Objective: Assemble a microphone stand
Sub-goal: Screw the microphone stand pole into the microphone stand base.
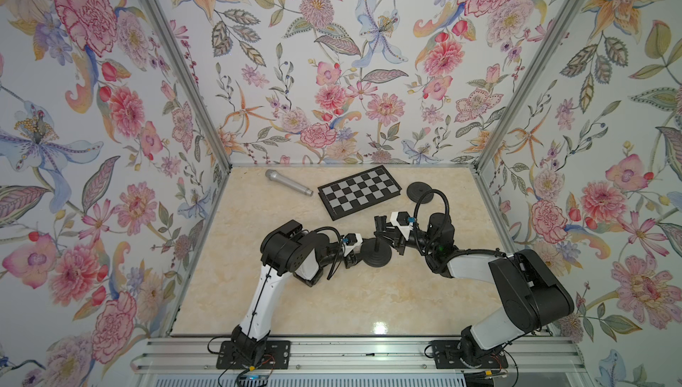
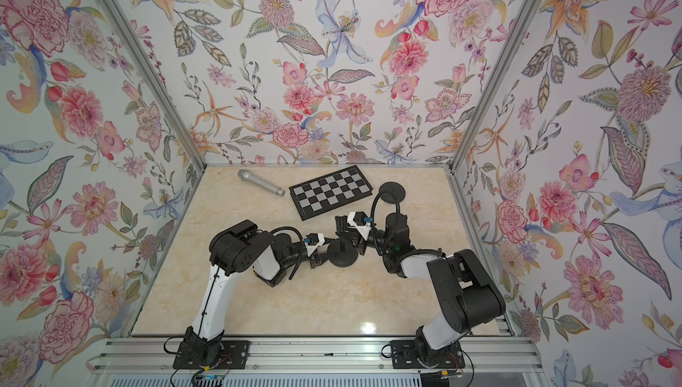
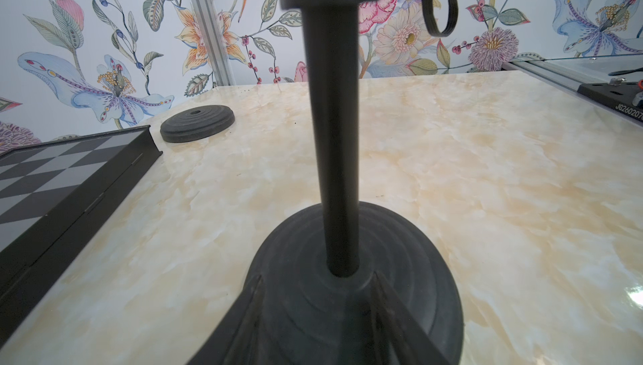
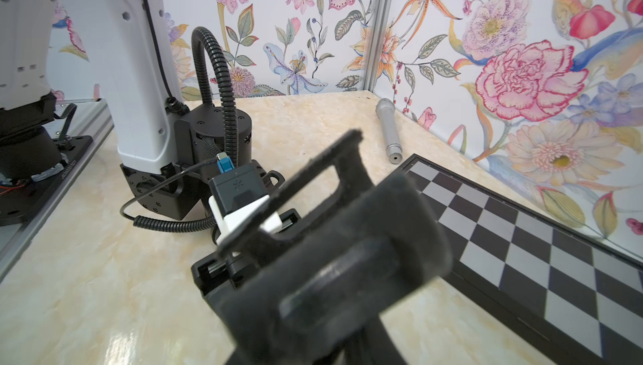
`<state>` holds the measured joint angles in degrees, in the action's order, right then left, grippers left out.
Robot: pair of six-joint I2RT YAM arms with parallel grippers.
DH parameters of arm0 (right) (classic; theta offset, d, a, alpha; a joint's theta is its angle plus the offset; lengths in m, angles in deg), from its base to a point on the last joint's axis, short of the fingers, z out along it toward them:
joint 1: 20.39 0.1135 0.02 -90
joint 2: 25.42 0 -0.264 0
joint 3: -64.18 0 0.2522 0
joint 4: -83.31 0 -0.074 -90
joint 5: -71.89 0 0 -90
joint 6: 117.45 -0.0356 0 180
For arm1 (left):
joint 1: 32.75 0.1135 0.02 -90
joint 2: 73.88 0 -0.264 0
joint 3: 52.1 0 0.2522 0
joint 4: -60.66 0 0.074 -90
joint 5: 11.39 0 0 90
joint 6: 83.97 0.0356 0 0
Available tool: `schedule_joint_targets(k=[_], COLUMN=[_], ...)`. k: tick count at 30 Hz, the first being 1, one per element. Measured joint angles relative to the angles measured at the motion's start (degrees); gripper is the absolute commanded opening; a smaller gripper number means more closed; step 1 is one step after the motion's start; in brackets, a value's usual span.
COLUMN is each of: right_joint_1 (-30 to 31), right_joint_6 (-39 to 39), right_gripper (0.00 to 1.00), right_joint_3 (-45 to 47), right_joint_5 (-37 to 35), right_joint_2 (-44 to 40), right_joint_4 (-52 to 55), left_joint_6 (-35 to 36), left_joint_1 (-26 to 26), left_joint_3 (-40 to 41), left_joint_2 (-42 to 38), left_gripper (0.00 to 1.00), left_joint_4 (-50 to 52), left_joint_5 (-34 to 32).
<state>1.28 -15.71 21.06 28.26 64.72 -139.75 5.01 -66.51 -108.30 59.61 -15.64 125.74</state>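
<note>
We see L claw (image 1: 361, 256) clamped on round base (image 1: 381, 259) mid-table w/ pole (image 3: 334, 137) upright in it; R claw (image 1: 381, 227) at mic clip (image 4: 348, 248) atop pole, grip can't tell.

On the marbled bench (image 2: 332, 304), a silver microphone (image 2: 260, 184) lies near the far left corner, its head toward the corner. A folded chessboard (image 2: 334, 191) lies flat by the middle of the far edge. A spare round disc (image 2: 393, 189) sits just beside the chessboard, toward the right edge. At the bench's middle stands the stand base (image 2: 343, 256) with a short rod (image 2: 341, 245) upright in it. The left gripper (image 2: 324, 254) touches the stand base's left rim. The right gripper (image 2: 345, 234) sits at the rod's top; its jaws are too small to read.
</note>
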Motion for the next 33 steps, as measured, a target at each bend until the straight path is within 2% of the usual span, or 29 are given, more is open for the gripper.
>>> schedule_joint_targets(k=[2,5,7,10,13,16,17,18,19,20,22,23,28,30,33], right_joint_1=[2.23,10.75,18.21,25.88,30.18,31.21,31.12,30.73,29.9,28.76,25.07,22.43,6.71,3.69,1.68], right_joint_6=[-2.95,-5.55,-7.41,-8.68,-9.11,-9.7,-9.73,-9.79,-10.03,-10.45,-11.58,-12.07,-10.14,-6.43,-0.09], right_gripper=[0.0,0.0,0.0,0.0,0.0,0.0,0.0,0.07,0.25,0.37,0.51,0.54,0.56,0.57,0.57], right_joint_3=[3.8,8.81,9.46,8.94,8.17,8.15,8.24,8.63,9.35,10.19,12.17,13.2,12.46,10.03,5.38], right_joint_5=[-7.91,-28.5,-45.53,-63.45,-74.66,-78.34,-78.29,-77.72,-76.3,-73.96,-66.07,-61.07,-26.36,-16.94,-7.43], right_joint_2=[-0.66,-0.98,0.02,2.58,5.31,6.36,6.36,6.27,5.95,5.31,3.13,2.12,-3.58,-5.9,-7.45], right_joint_4=[-6.43,-15.21,-18.08,-21.09,-24.09,-25.92,-26.12,-26.56,-27.06,-27.34,-26.38,-24.96,-12.98,-5.64,4.02], left_joint_6=[0.0,0.0,-0.02,-0.02,0.0,0.0,0.02,0.07,0.15,0.17,0.17,0.17,0.22,0.2,0.22], left_joint_1=[0.0,0.0,0.02,0.07,0.11,0.09,0.07,0.07,0.07,0.04,0.0,0.0,-0.11,-0.15,-0.15], left_joint_3=[0.0,-0.37,-0.35,-0.22,-0.2,-0.13,-0.11,-0.11,-0.11,-0.11,-0.11,-0.11,-0.52,-0.55,-0.59], left_joint_2=[0.02,0.02,0.02,0.02,0.02,0.0,0.0,0.0,-0.02,-0.07,-0.09,-0.09,-0.11,-0.11,-0.17], left_gripper=[0.5,0.5,0.49,0.49,0.49,0.49,0.5,0.49,0.49,0.49,0.49,0.49,0.49,0.49,0.49], left_joint_4=[0.15,0.57,0.52,0.37,0.39,0.39,0.37,0.39,0.39,0.46,0.52,0.57,1.18,1.18,1.29], left_joint_5=[-0.26,-0.5,-0.48,-0.52,-0.48,-0.68,-0.74,-0.76,-0.79,-0.81,-0.9,-0.9,-0.85,-0.87,-0.87])
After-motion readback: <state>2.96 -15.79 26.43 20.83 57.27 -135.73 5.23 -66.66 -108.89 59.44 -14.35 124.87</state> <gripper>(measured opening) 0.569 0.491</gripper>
